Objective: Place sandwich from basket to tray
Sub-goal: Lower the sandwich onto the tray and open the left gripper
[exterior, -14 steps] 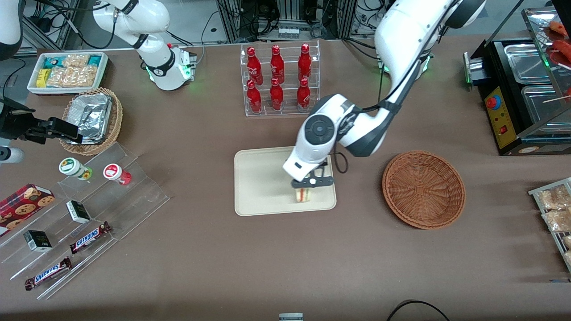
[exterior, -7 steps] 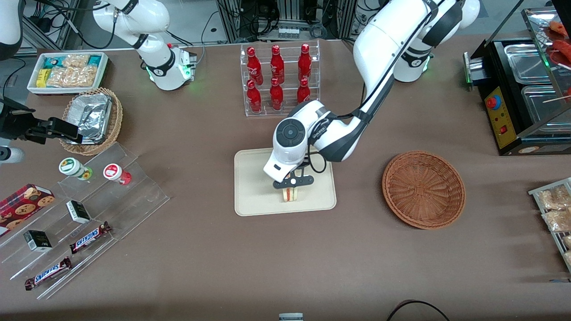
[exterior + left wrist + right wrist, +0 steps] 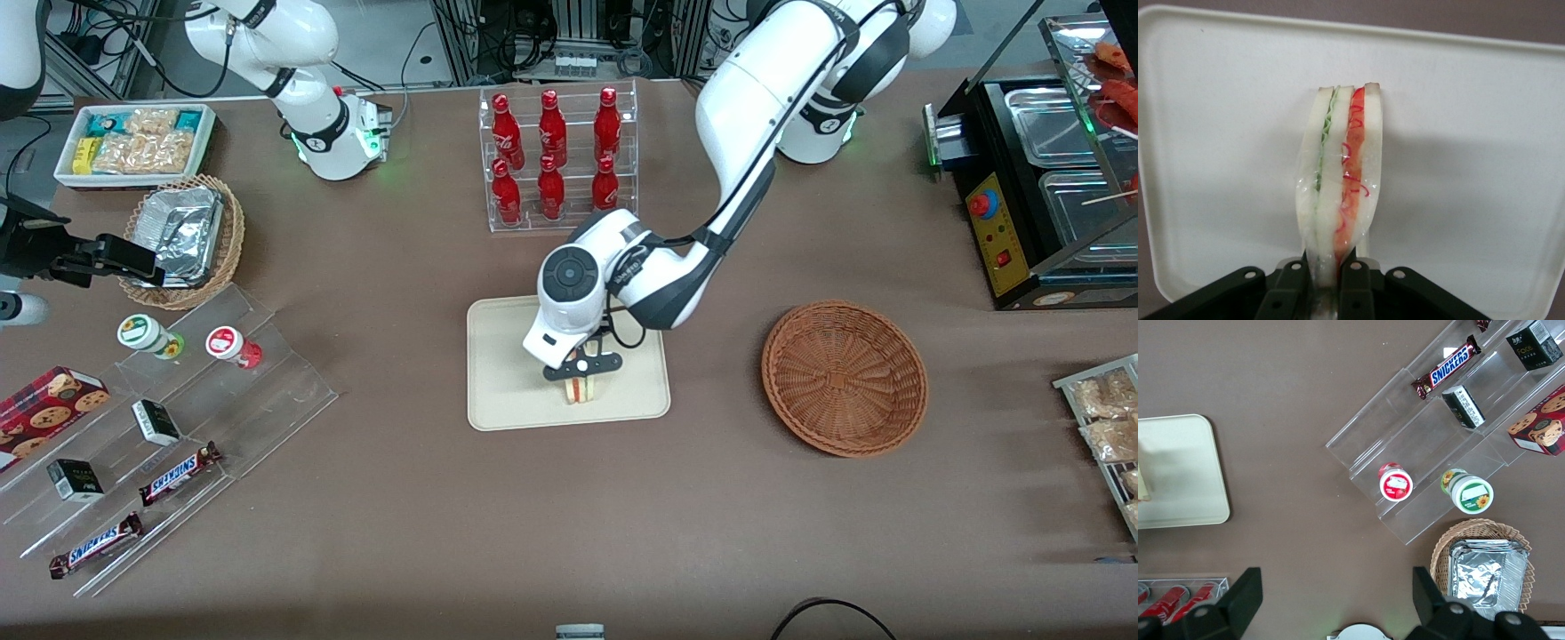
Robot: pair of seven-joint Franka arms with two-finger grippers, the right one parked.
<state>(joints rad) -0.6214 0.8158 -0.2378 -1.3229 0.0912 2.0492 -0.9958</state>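
My left arm's black two-finger gripper (image 3: 582, 377) has carried the small white-bread sandwich wedge with red and green filling (image 3: 581, 388) in from the tray's edge nearest the basket, and now it hangs over the middle of the flat cream tray with round corners and a low rim (image 3: 507, 356). The last move went down and across, so I think the carrying part is almost over and the putting-down part comes next. The round reddish-brown woven basket (image 3: 845, 378) sits empty toward the working arm's end of the table, well apart from the tray. In the wrist view the black fingers (image 3: 1355, 280) pinch the thin end of the sandwich (image 3: 1341, 177) tight, with the bread standing on its edge and pointing down at the tray (image 3: 1218, 133). The bread looks soft and squishy, and a shiny clear wrap goes around it. The filling makes a green stripe and a red stripe. The tray looks smooth, hard and plain. I cannot tell if the sandwich touches the tray yet.
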